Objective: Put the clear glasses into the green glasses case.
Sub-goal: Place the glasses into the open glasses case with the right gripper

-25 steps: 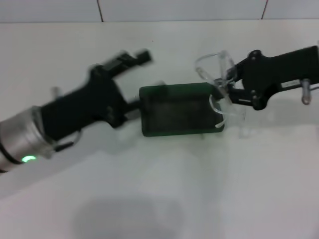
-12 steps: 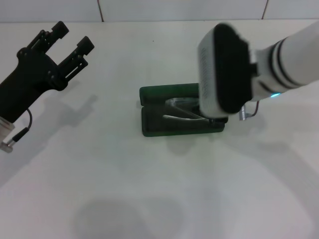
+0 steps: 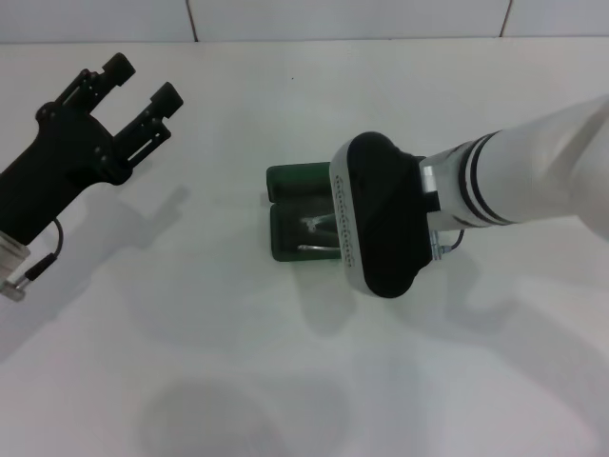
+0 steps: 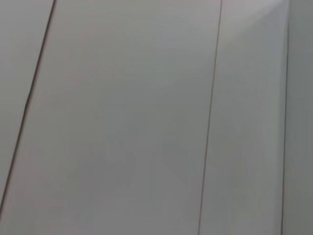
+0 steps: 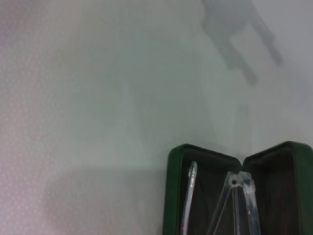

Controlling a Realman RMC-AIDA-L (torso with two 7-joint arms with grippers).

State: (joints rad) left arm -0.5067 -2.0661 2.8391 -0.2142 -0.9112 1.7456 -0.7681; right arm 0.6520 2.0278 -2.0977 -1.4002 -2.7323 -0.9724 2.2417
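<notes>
Your clear glasses [image 5: 234, 203] lie inside the open green glasses case [image 3: 297, 181] mid-table, lid up to receive them. The right gripper's fingers are hidden over it; the left gripper [image 3: 138, 90] hangs fingers apart near the table's far left edge.

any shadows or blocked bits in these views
Head view: the raised open left hand casts a soft shadow on the white table; the right arm hides much of the dark green hinged glasses case. Left wrist view: only blank wall panels.

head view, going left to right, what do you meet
left gripper raised with fingers open → green glasses case lying open → clear glasses inside it → right arm's wrist over the case
</notes>
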